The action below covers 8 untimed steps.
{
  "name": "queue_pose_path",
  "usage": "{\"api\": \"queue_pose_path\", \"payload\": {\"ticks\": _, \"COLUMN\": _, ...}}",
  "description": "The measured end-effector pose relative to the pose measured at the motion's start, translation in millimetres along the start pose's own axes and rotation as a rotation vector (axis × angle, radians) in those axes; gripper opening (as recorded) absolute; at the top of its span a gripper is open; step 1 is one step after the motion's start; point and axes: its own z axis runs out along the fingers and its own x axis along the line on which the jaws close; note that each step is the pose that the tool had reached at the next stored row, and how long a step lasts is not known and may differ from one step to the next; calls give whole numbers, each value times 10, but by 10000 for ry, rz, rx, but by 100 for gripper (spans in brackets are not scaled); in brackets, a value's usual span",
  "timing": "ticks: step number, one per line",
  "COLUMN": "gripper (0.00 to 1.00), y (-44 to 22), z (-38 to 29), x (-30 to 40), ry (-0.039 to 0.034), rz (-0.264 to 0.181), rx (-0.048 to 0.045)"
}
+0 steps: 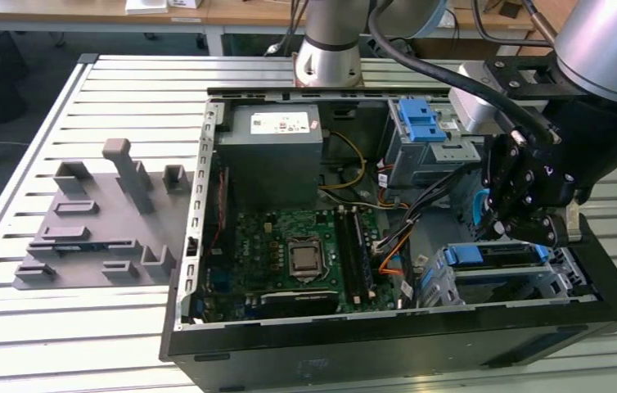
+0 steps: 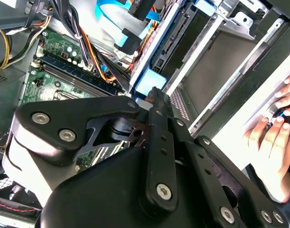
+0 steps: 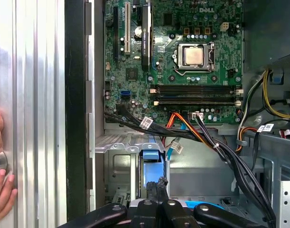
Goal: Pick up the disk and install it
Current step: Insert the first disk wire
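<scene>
**A:** How do the fingers (image 3: 160,190) stand?

**B:** Drawn together, tip to tip, with no gap in both wrist views. Whether they nip an edge, I cannot tell.

**A:** And the disk?

**B:** Directly beneath the tips. The disk (image 1: 488,255) sits in a grey sheet-metal cage (image 1: 557,280) in a corner of the open case. Its blue plastic carrier shows as separate tabs at the two ends of the cage's mouth. I cannot tell whether it touches the tips.

**A:** Anything else close by?

**B:** A person's hand (image 2: 277,128), outside the case, past the wall beside that cage.

**A:** What holds it all?

**B:** A black computer case (image 1: 396,356), open-sided, lying flat. Just past the fingers runs a bundle of black, orange and yellow cables (image 3: 216,142). Beyond them lies the green motherboard (image 3: 135,71), flat and studded with small parts. It carries a square silver processor socket (image 3: 194,56) and long black memory slots (image 3: 197,90).

**A:** Farther still?

**B:** A second grey cage (image 1: 439,155) with a blue plastic latch (image 1: 420,121). After that comes a plain grey metal box (image 1: 276,160) with a small white sticker. Both are inside the case.

**A:** And outside it?

**B:** The worktop (image 1: 123,98) is ribbed silver metal slats. Farthest from the fingers stands a matte grey fixture (image 1: 90,229) of blocks and posts.
</scene>
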Motion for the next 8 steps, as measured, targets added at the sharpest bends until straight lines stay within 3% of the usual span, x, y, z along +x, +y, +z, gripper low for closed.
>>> {"api": "queue_pose_path", "payload": {"ticks": 8, "gripper": 11, "y": -87, "z": 1, "x": -3, "ry": 1, "rz": -1, "rx": -1}}
